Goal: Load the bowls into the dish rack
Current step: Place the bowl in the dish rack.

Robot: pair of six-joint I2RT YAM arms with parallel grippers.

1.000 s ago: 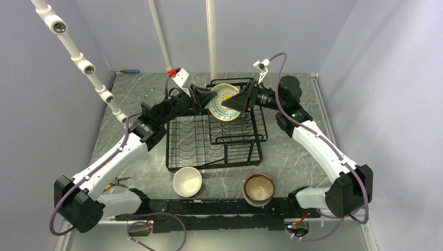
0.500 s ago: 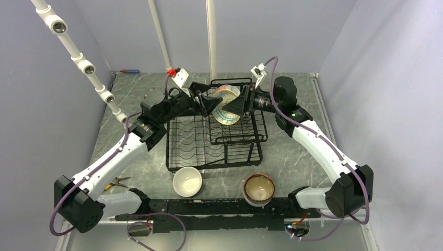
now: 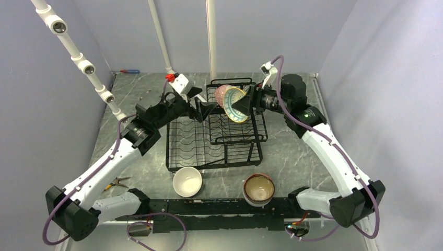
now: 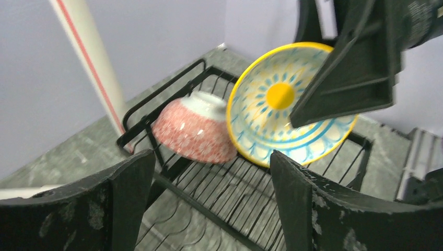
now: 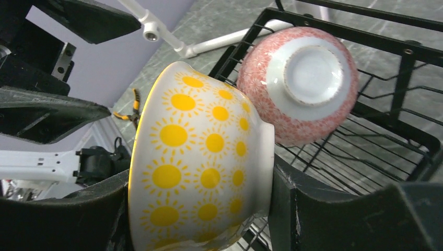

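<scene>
- My right gripper (image 3: 241, 104) is clamped on the yellow-dotted white ceramic bowl (image 5: 198, 162), holding it on edge over the raised basket (image 3: 251, 133) of the black wire dish rack (image 3: 180, 151).
- It touches the pink-patterned ceramic bowl (image 5: 303, 89) lying in that basket.
- My left gripper (image 4: 209, 198) hangs just beside them, jaws wide apart.

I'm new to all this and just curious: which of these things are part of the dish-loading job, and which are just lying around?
Part of the job: rack; pink bowl in its raised basket; yellow bowl, held beside the pink one; white bowl and brown-rimmed bowls, waiting in front of the rack.
Just lying about: pliers; screwdriver; pipe frame.
</scene>
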